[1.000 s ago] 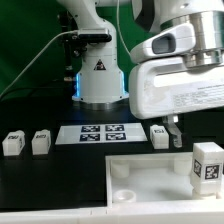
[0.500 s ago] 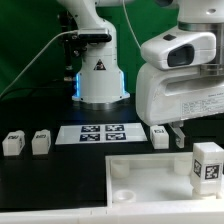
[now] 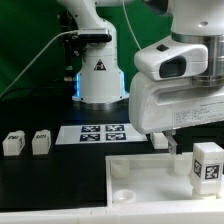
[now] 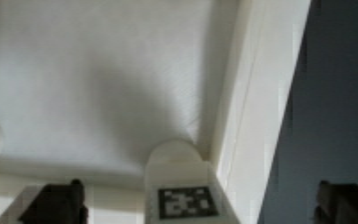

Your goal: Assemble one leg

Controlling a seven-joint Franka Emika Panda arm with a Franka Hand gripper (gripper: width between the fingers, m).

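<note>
The leg (image 3: 206, 165), a small white block with a black-and-white tag, stands upright in the near right corner of the large white panel (image 3: 150, 172). My gripper (image 3: 178, 146) hangs just above and behind it, and only one dark finger (image 3: 172, 143) shows. In the wrist view the leg (image 4: 183, 165) stands on the panel (image 4: 105, 90) between my two dark fingers (image 4: 59, 202), with gaps on both sides. My gripper (image 4: 197, 205) is open and holds nothing.
Two more white legs (image 3: 12, 144) (image 3: 40, 143) lie at the exterior view's left. Another leg (image 3: 160, 141) is partly hidden behind my gripper. The marker board (image 3: 98, 133) lies before the arm's base (image 3: 100, 80). Round sockets (image 3: 122, 172) mark the panel's corners.
My gripper has come down and shifted a little toward the exterior view's left, closer to the tagged leg on the panel. The legs and the panel have not moved.
</note>
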